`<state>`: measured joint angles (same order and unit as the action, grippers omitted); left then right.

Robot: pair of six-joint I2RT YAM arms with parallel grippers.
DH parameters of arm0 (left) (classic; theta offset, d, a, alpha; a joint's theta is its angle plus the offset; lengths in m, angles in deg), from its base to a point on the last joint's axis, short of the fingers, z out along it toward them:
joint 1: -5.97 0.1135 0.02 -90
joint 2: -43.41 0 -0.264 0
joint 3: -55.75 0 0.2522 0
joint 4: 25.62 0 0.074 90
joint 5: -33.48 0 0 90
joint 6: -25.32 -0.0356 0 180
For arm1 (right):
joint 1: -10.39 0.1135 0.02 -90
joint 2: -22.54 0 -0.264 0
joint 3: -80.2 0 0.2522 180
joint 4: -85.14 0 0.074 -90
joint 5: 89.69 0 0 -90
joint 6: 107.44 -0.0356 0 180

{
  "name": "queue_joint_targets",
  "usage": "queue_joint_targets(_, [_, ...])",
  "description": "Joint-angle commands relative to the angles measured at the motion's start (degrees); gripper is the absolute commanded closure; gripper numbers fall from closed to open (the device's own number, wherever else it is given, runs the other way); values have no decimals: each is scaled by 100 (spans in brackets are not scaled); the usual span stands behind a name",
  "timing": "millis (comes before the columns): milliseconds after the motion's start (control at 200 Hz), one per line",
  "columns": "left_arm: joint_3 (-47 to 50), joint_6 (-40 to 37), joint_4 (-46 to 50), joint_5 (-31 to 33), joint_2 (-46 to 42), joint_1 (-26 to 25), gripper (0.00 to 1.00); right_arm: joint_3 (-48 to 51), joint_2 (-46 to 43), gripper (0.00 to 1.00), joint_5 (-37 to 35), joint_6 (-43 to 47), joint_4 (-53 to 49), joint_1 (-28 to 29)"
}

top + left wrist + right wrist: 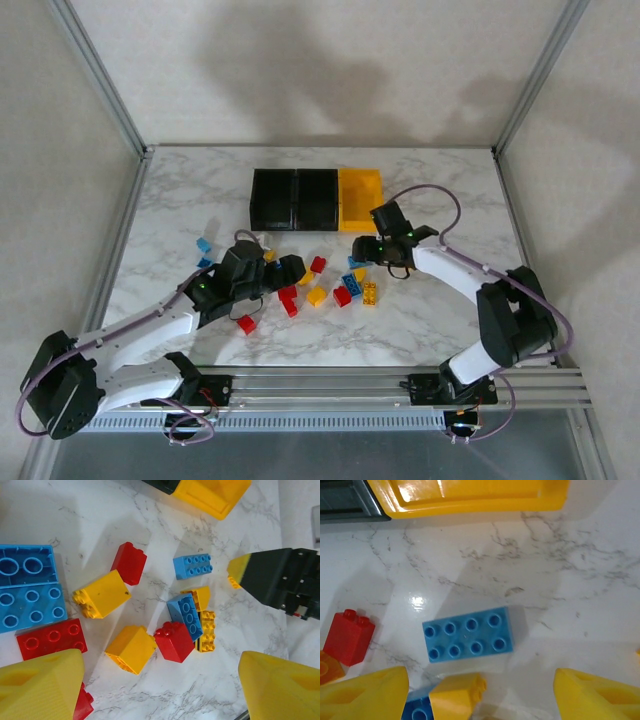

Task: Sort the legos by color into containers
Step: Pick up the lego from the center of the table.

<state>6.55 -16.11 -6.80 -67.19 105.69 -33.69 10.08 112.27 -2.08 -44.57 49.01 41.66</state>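
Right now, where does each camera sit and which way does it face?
Top external: above and behind the arms, looking down at the table, bricks and bins; both arms, the left hand and right hand show.
Left wrist: on the left arm, looking down past its yellow fingers at bricks; the right hand shows at right.
Right wrist: on the right arm, looking down between its yellow fingers at a blue brick.
Shared: both wrist views catch that blue brick and the yellow bin.
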Motion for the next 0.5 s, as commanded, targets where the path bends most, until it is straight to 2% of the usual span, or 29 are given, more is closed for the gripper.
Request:
queue_joint_targets(0, [108,99,88,128,-53,-33,19,-288,353,23,-167,194,31,138])
queue_joint_targets(491, [169,189,57,171,-14,-33,18,-676,1300,21,-555,398,-131,451])
